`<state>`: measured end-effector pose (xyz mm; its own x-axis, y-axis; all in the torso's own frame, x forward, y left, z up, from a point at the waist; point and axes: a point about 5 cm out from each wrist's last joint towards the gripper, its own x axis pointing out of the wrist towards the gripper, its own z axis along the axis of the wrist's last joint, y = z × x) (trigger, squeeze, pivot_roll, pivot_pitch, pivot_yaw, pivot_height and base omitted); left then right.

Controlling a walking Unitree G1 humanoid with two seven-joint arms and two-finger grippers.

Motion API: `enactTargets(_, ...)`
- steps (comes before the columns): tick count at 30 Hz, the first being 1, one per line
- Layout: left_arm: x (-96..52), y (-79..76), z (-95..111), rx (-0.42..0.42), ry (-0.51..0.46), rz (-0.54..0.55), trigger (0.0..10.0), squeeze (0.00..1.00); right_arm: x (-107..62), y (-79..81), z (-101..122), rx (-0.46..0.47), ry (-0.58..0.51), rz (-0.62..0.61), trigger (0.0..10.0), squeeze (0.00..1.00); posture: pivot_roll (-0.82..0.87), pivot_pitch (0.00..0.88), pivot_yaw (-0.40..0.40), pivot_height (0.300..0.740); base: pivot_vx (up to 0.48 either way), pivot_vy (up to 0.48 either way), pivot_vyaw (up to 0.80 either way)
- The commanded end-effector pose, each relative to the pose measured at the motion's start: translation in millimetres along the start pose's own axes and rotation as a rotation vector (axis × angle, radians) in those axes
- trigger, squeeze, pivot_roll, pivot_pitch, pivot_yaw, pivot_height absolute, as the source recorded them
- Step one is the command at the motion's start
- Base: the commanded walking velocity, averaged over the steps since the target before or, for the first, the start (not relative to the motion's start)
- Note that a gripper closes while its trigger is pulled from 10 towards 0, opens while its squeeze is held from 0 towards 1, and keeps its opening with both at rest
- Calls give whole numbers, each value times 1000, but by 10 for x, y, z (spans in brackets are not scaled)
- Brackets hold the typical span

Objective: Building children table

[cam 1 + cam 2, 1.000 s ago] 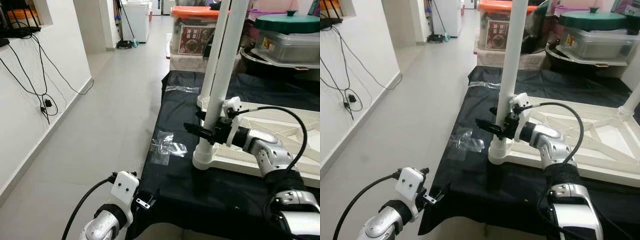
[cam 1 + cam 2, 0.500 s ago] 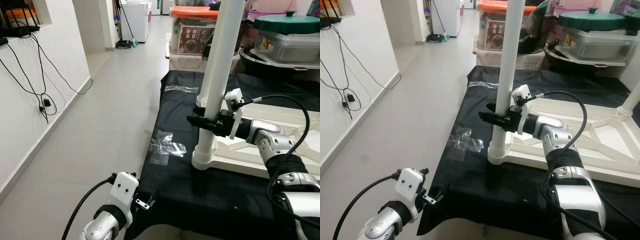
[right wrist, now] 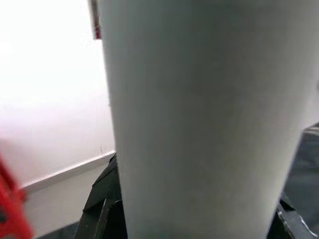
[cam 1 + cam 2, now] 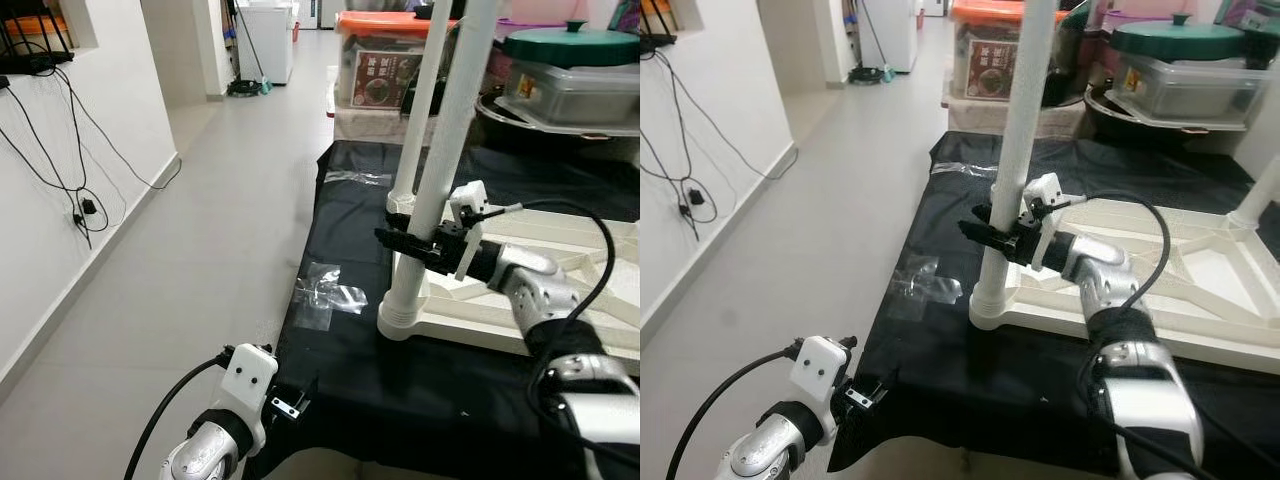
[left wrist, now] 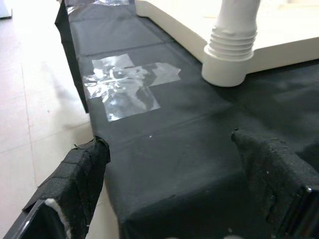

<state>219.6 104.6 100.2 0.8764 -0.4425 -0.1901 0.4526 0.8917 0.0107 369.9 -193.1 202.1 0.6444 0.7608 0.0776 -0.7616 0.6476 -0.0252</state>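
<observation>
change since a second ago: leg (image 4: 440, 180) still leans, top tipped to the robot's right, much as it did half a second ago; right gripper (image 4: 408, 241) stays clamped on it at about the same height; left arm unmoved.

near:
- left gripper (image 5: 169, 189): hangs low off the near left corner of the black cloth (image 4: 350, 360), padded fingers (image 5: 75, 174) spread wide, holding nothing. it looks across the cloth at the leg's ribbed foot (image 5: 232, 50).
- tape patch (image 4: 325, 293): clear, stuck flat on the cloth, just left of the foot.

middle:
- tabletop (image 4: 560, 290): white, lying underside up on the cloth, ribbing exposed.
- leg: long white tube, foot seated in the tabletop's near left corner socket (image 4: 400, 320); long axis roughly vertical, slightly tilted.
- right gripper: reaches in from the right, fingers closed around the leg a little above the socket; in the wrist view the tube sits between the black fingers (image 3: 102, 199).

far:
- second leg (image 4: 420, 110): already upright at the far left corner.
- storage bins (image 4: 385, 70), lidded pot (image 4: 575, 45): beyond the cloth.

key relation: the leg lies straight in the right claw's grasp, axis crosswise to the fingers; the right arm is far nearer than the left. seating or turning it probably calls for bringing the axis back plumb over the socket.
</observation>
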Motion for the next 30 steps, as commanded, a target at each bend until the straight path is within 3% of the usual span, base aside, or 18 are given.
enactTargets(1, -9, -10, -10, 9, 10, -10, 10000, 0, -26, 62, -221, 73, -32, -105, 0, 0, 98, 23, -31, 740, 0, 0, 0)
enactTargets(2, -9, -10, -10, 9, 10, -10, 10000, 0, -26, 62, -221, 73, -32, -105, 0, 0, 98, 23, -31, 740, 0, 0, 0)
enactTargets(3, -8, -12, -9, 10, 10, -13, 10000, 0, -48, 76, -278, 85, -51, -195, 0, 0, 95, 24, -30, 740, 0, 0, 0)
enactTargets(6, -9, -12, -9, 9, 10, -14, 10000, 0, -51, 98, -322, 82, -57, -279, 0, 0, 94, 25, -29, 740, 0, 0, 0)
enactTargets(8, -10, -10, -8, 10, 9, -15, 10000, 0, -42, 111, -378, 52, -40, -444, 0, 0, 90, 27, -29, 740, 0, 0, 0)
enactTargets(9, -10, -10, -8, 10, 9, -15, 10000, 0, -42, 111, -378, 52, -40, -444, 0, 0, 90, 27, -29, 740, 0, 0, 0)
enactTargets(11, -10, -6, -7, 10, 9, -15, 10000, 0, -66, 142, -434, -5, 4, -727, 0, 0, 88, 29, -28, 740, 0, 0, 0)
enactTargets(12, -10, -6, -7, 10, 9, -15, 10000, 0, -66, 142, -434, -5, 4, -727, 0, 0, 88, 29, -28, 740, 0, 0, 0)
enactTargets(14, -9, -4, -8, 11, 10, -16, 10000, 0, -125, 195, -458, -5, 35, -991, 0, 0, 87, 30, -26, 740, 0, 0, 0)
enactTargets(15, -9, -4, -8, 11, 10, -16, 10000, 0, -125, 195, -458, -5, 35, -991, 0, 0, 87, 30, -26, 740, 0, 0, 0)
enactTargets(16, -8, 0, -8, 12, 11, -16, 10000, 0, -110, 232, -440, 11, 24, -1079, 0, 0, 90, 30, -26, 740, 0, 0, 0)
enactTargets(18, -3, 3, -9, 15, 12, -16, 10000, 0, 16, 350, -395, 134, -24, -1265, 0, 0, 93, 28, -26, 740, 0, 0, 0)
enactTargets(22, -2, 4, -11, 16, 13, -16, 10000, 0, 63, 395, -384, 178, -34, -1313, 0, 0, 94, 28, -27, 740, 0, 0, 0)
enactTargets(24, -1, 3, -12, 18, 13, -15, 10000, 0, 149, 441, -368, 222, -48, -1344, 0, 0, 97, 28, -27, 740, 0, 0, 0)
enactTargets(25, 1, 3, -6, 20, 9, -14, 10000, 0, 312, 519, -318, 280, -68, -1360, 0, 0, 101, 26, -29, 740, 0, 0, 0)
enactTargets(28, 1, 3, -6, 20, 9, -14, 10000, 0, 312, 519, -318, 280, -68, -1360, 0, 0, 101, 26, -29, 740, 0, 0, 0)
enactTargets(30, -4, -8, 39, 28, -30, -19, 10000, 0, 422, 588, -252, 245, -78, -1291, 10000, 0, 100, 22, -31, 740, 0, 0, 0)
